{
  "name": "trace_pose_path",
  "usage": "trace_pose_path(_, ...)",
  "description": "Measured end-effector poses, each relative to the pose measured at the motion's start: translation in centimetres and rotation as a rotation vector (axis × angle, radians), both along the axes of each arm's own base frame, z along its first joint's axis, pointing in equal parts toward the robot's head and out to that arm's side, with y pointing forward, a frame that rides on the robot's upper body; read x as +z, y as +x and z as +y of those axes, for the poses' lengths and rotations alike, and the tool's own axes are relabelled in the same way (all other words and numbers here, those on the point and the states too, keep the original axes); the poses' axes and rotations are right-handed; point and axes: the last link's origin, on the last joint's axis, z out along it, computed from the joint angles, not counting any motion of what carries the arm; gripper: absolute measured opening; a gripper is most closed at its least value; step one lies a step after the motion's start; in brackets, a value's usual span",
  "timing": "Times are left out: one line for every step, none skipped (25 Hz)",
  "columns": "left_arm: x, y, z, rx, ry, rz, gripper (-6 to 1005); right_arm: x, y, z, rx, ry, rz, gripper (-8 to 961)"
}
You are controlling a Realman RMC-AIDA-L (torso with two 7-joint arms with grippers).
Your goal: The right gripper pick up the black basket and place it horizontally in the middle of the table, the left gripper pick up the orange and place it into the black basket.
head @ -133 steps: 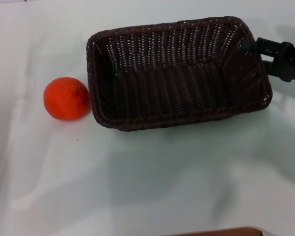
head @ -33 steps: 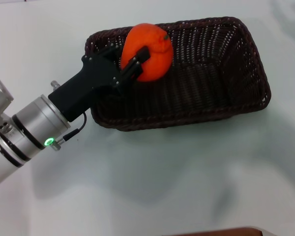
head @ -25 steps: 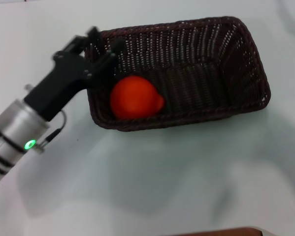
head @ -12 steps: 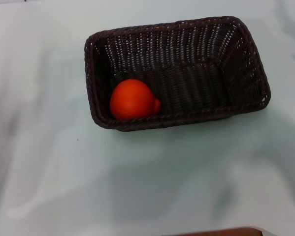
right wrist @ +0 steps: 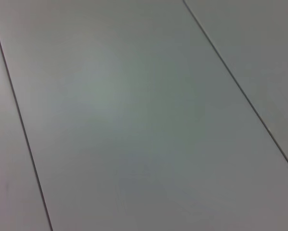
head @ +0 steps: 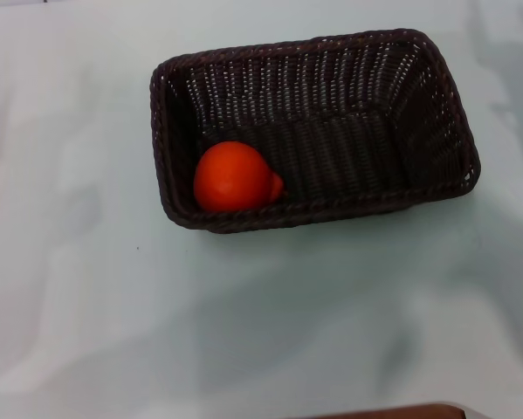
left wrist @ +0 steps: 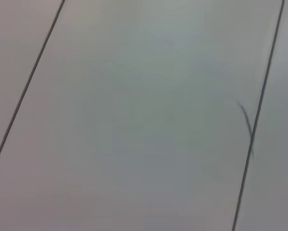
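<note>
The black basket (head: 331,61) lies lengthwise across the middle of the white table in the head view. The orange (head: 233,177) rests inside it, in the near left corner against the wall. Neither gripper shows in the head view. The left wrist view and the right wrist view show only a plain pale surface with thin dark lines, and no fingers.
The white table (head: 261,323) spreads around the basket on all sides. A brown edge (head: 392,412) shows at the bottom of the head view.
The left gripper carried the orange over the basket, let it go inside, then drew back to the left out of view. In the last half second neither the basket nor the orange has moved.
</note>
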Motion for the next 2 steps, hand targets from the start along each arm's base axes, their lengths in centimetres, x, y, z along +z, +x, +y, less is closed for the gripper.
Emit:
trace_pose_path(-0.09,0.02,0.14,0.006,0.000,0.021,897,-0.14,-0.03,0.12,-0.007,-0.001,-0.009,745)
trace_pose_path(-0.25,0.04,0.25,0.013,-0.002,0.038,897,-0.23,-0.06,0.26,-0.012,-0.003,-0.016,745)
